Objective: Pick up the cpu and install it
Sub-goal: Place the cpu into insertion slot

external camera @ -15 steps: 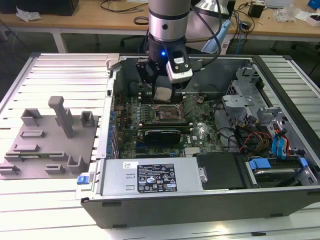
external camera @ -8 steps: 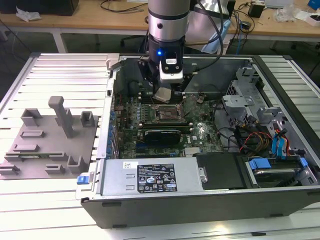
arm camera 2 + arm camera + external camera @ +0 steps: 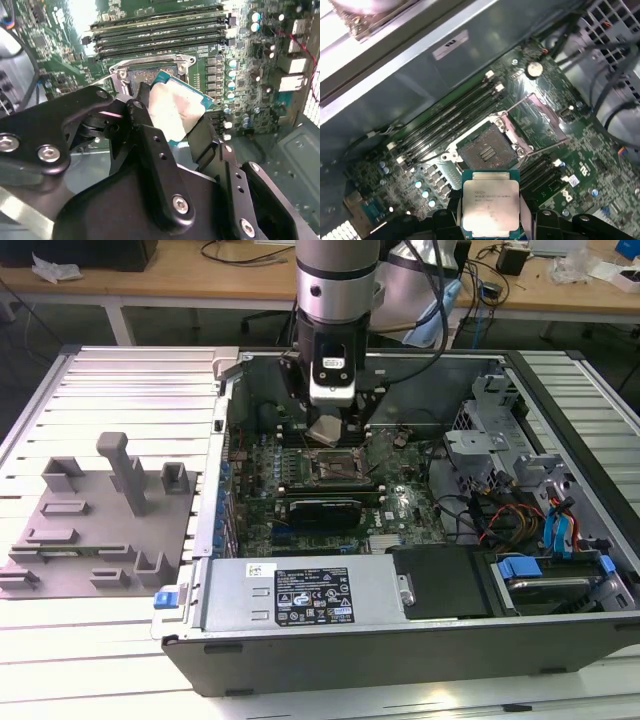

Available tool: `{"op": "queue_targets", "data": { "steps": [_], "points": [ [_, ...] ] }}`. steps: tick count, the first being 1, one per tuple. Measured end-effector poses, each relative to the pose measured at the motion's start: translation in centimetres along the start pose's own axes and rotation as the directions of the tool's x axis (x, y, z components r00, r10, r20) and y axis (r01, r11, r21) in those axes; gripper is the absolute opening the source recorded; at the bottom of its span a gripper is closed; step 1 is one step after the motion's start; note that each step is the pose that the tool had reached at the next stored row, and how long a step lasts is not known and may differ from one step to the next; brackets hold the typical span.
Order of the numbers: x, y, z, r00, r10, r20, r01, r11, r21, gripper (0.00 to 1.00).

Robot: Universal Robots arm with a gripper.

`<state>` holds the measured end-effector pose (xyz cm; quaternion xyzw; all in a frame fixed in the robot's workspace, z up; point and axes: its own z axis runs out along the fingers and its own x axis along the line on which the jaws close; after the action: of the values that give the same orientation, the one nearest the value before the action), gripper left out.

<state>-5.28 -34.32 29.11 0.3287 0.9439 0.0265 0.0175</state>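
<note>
My gripper (image 3: 327,430) hangs inside the open computer case, shut on the cpu (image 3: 326,429), a flat square chip with a silvery top. In the first wrist view the cpu (image 3: 490,204) sits between the black fingers (image 3: 446,220), just short of the open socket (image 3: 486,150) on the motherboard. The second wrist view shows the cpu (image 3: 175,107) tilted, pinched by its edges, with the socket (image 3: 145,75) right behind it. In the exterior view the socket (image 3: 335,466) lies directly below the held chip, a small gap apart.
Memory sticks (image 3: 450,120) run beside the socket. The raised socket frame (image 3: 540,117) lies folded back. Cables (image 3: 510,520) and blue drive brackets (image 3: 560,530) crowd the exterior view's right. A grey fixture tray (image 3: 100,520) stands on the table at the exterior view's left.
</note>
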Motion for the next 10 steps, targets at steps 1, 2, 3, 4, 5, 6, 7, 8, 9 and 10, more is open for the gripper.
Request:
{"op": "queue_targets", "data": {
  "steps": [1,2,3,4,5,6,7,8,9,10],
  "points": [
    [0.0,0.0,0.03,0.9992,0.039,0.0024,-0.039,0.9992,0.0007,0.55],
    [0.0,0.0,0.06,0.9975,0.071,0.0044,-0.071,0.9975,0.0011,0.55],
    [0.0,0.0,0.07,0.9959,0.091,0.0056,-0.091,0.9959,0.0012,0.55],
    [0.0,0.0,0.09,0.9943,0.106,0.0067,-0.106,0.9943,0.0014,0.55],
    [0.0,-0.01,0.11,0.9905,0.137,0.0086,-0.137,0.9905,0.0016,0.55],
    [0.0,-0.01,0.13,0.9873,0.159,0.0099,-0.159,0.9873,0.0017,0.55],
    [0.0,-0.01,0.14,0.9852,0.171,0.0107,-0.171,0.9852,0.0017,0.55],
    [0.0,-0.01,0.16,0.98,0.199,0.0125,-0.199,0.9801,0.0019,0.55],
    [0.0,-0.01,0.18,0.973,0.23,0.0146,-0.231,0.9731,0.002,0.55],
    [0.0,-0.01,0.2,0.9649,0.262,0.0167,-0.262,0.965,0.002,0.55]
  ]
}}
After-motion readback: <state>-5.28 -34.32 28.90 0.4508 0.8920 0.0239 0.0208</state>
